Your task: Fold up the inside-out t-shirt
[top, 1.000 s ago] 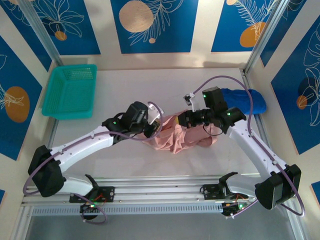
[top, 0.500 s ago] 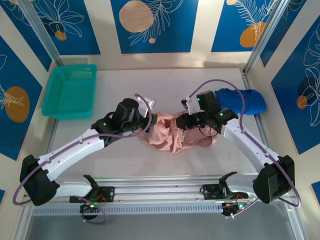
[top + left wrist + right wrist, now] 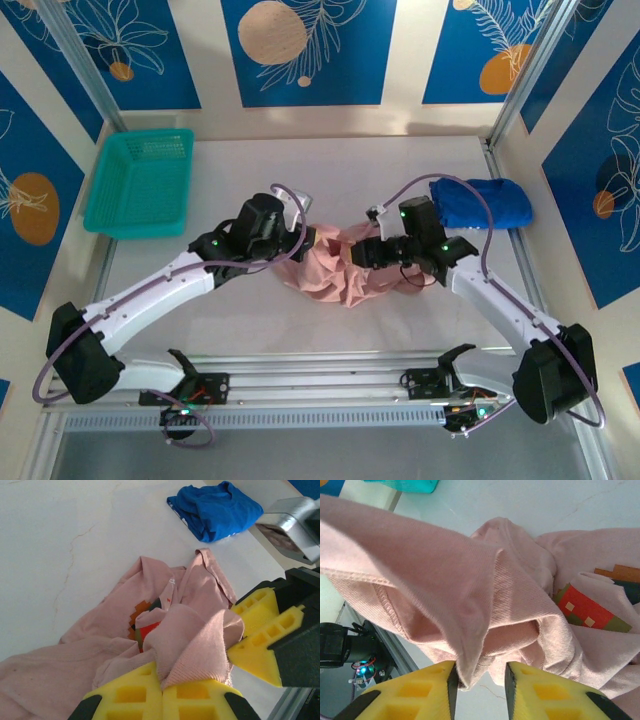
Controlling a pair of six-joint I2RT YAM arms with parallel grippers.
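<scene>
Found the inside-out t-shirt (image 3: 335, 270) bunched in a heap about the middle of the table (image 3: 250, 170), a touch toward the right edge, with a red, green and orange print (image 3: 584, 611) peeking out of the folds. Caught the left gripper (image 3: 162, 686) clamped tight on a thin layer of it, fingers together. Spotted the right gripper (image 3: 480, 677) just opposite with fingers parted, a loose fold dangling in the gap, not pinched. Noticed a blue garment (image 3: 485, 203) by the right edge and a teal basket (image 3: 140, 185) in the far left corner.
</scene>
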